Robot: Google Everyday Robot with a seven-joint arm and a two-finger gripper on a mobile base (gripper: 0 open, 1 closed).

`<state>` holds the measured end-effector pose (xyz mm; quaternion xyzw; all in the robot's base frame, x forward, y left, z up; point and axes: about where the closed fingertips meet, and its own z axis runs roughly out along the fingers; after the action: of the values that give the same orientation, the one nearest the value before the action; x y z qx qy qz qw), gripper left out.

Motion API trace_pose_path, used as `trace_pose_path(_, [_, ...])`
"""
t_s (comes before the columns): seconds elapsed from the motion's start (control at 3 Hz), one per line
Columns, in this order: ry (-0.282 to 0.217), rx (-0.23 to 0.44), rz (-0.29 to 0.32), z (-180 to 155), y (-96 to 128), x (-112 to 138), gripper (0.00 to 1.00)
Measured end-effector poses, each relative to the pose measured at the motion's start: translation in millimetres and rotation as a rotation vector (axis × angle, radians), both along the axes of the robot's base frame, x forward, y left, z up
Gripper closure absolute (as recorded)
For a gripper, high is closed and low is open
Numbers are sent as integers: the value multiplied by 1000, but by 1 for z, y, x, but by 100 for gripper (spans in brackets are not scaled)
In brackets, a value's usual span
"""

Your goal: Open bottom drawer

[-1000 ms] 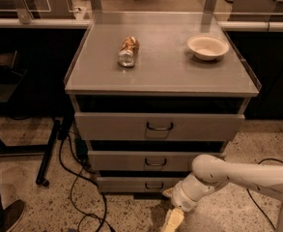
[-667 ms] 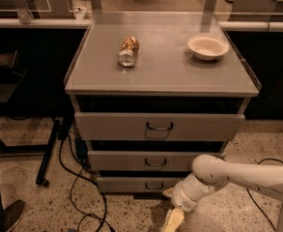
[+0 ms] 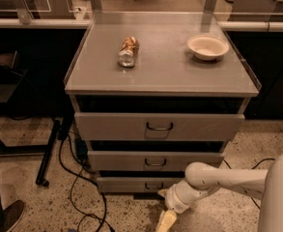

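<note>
The grey cabinet has three drawers. The bottom drawer (image 3: 131, 183) is the slimmest front, low near the floor, with a small dark wire handle (image 3: 154, 186). It looks closed or nearly closed. My white arm reaches in from the right. My gripper (image 3: 166, 221) hangs just below and right of the bottom drawer's handle, close to the floor, its pale fingers pointing down. It is not touching the handle.
A crushed can (image 3: 127, 51) and a white bowl (image 3: 207, 47) lie on the cabinet top (image 3: 165, 71). Cables (image 3: 78, 178) run over the floor at the left of the cabinet. A dark stand leg (image 3: 49, 153) is at the left. A shoe (image 3: 6, 216) shows at the bottom left.
</note>
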<state>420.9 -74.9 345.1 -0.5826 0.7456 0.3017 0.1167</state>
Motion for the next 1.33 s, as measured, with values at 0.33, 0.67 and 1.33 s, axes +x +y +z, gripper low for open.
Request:
trace_pose_path(0.33, [0, 0, 0, 0, 0, 0, 0])
trace_pose_path(0.67, [-32, 21, -5, -7, 5, 1, 0])
trace_pose_path(1.33, [-83, 36, -16, -45, 14, 35, 0])
